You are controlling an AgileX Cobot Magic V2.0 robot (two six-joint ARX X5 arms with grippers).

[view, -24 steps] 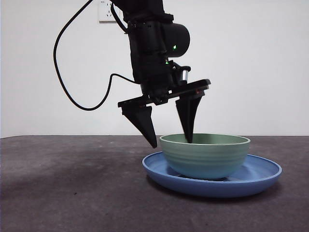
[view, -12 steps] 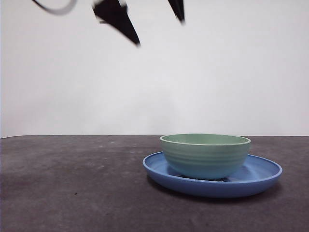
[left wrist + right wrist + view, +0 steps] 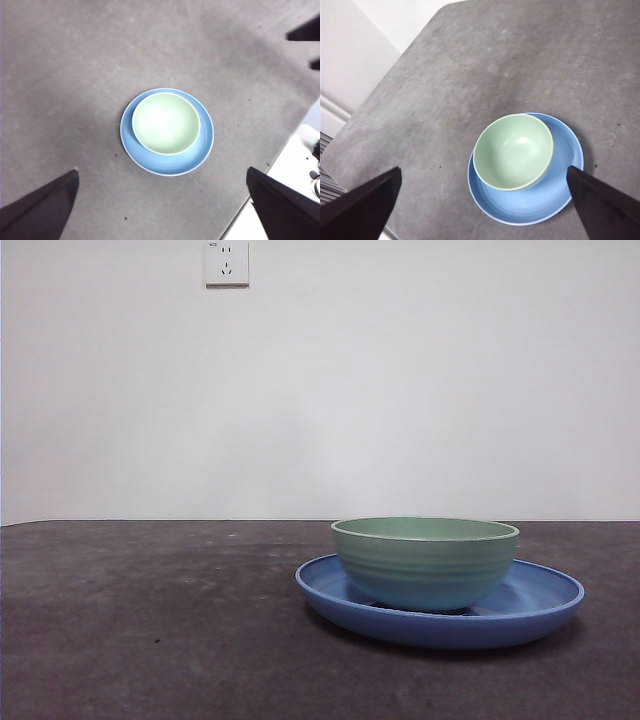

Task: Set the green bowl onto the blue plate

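The green bowl stands upright inside the blue plate on the dark table, right of centre in the front view. From high above, the left wrist view shows the bowl resting on the plate, and the right wrist view shows the same bowl on the plate. My left gripper and my right gripper are both open, empty and far above the table. Neither arm shows in the front view.
A white wall socket sits high on the back wall. The table edge and a pale floor run close by in the right wrist view. A white surface with cables lies beyond the table edge in the left wrist view.
The gripper that stood with one jaw at the bowl's rim has let go, risen and left the front view. The bowl stays on the plate.
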